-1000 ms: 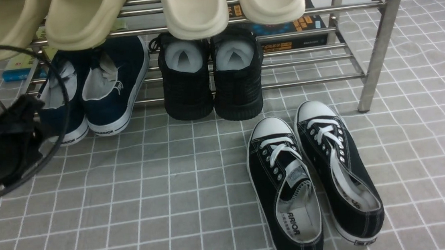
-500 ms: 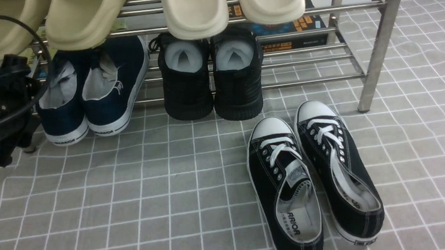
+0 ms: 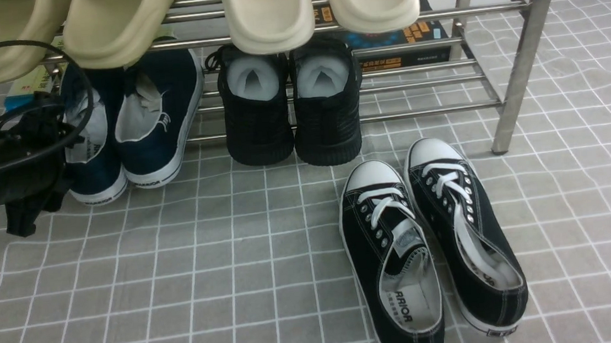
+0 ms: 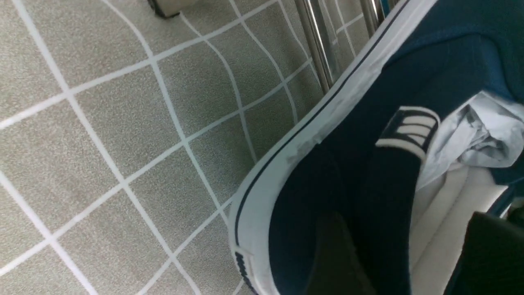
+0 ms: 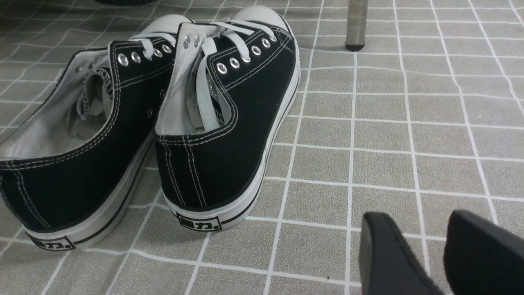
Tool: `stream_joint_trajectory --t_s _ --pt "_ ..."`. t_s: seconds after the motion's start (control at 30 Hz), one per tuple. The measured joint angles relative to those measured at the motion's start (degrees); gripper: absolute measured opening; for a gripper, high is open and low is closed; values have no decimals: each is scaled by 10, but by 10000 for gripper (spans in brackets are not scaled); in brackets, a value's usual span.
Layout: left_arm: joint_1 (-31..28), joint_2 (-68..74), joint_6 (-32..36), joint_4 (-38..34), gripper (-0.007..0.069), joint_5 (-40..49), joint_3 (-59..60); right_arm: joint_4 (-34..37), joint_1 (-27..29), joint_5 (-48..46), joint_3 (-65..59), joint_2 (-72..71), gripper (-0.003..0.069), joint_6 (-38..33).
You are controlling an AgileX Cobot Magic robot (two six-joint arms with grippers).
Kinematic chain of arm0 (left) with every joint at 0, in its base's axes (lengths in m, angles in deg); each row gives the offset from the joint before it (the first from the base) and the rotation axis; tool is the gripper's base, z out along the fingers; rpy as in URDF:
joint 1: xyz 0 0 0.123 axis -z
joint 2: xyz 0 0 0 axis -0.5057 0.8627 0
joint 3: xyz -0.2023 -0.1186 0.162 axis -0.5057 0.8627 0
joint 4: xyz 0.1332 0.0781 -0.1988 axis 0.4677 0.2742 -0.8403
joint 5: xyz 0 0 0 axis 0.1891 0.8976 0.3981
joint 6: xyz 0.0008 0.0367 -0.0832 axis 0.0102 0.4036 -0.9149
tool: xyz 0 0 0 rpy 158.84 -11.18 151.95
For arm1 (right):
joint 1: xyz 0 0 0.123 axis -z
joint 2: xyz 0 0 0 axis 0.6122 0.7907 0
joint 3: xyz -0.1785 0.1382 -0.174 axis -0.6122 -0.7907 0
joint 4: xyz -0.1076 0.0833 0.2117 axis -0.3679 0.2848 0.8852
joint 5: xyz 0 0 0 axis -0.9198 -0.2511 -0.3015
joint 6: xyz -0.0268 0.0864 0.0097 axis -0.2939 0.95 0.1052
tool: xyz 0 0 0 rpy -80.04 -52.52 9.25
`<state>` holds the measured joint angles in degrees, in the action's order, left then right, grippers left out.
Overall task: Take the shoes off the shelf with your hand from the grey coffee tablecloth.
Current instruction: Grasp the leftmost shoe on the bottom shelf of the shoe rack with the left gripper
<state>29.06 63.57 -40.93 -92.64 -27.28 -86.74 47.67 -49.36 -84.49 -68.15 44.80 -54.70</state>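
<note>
The navy shoes stand heels-out on the lower tier of the steel shelf (image 3: 427, 110), at its left end: the left shoe (image 3: 96, 167) and the right shoe (image 3: 160, 123). My left gripper (image 3: 58, 154) is at the left shoe's outer side. In the left wrist view it (image 4: 403, 221) is open and straddles the shoe's navy side wall (image 4: 368, 164): one finger (image 4: 335, 258) is outside and the other (image 4: 495, 254) is over the pale lining. My right gripper (image 5: 417, 221) is open and empty, low over the grey tablecloth (image 3: 211, 290), and is out of the front view.
Black lace-up sneakers (image 3: 427, 238) lie on the cloth in front of the shelf's right half, just ahead of my right gripper (image 5: 221, 123). All-black knit sneakers (image 3: 289, 106) sit mid-shelf. Cream slippers (image 3: 269, 9) overhang the upper tier. Books (image 3: 399, 41) lie behind. A shelf leg (image 3: 517, 64) stands right.
My left gripper moved toward the shelf and came lower, then moved right onto the left navy shoe. That shoe has shifted slightly right and toward the camera.
</note>
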Motion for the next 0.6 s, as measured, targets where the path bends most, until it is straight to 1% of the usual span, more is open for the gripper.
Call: stream_joint_trajectory --t_s 0.17,0.27,0.57,0.6 --pt "-1 0 1 1 342 13 0 0 0 0 0 0 239 0" --pt "-3 0 1 3 311 21 -1 0 0 0 0 0 239 0" --pt "-3 0 1 3 299 24 0 0 0 0 0 0 239 0" --pt "-3 0 1 3 288 24 0 0 0 0 0 0 239 0"
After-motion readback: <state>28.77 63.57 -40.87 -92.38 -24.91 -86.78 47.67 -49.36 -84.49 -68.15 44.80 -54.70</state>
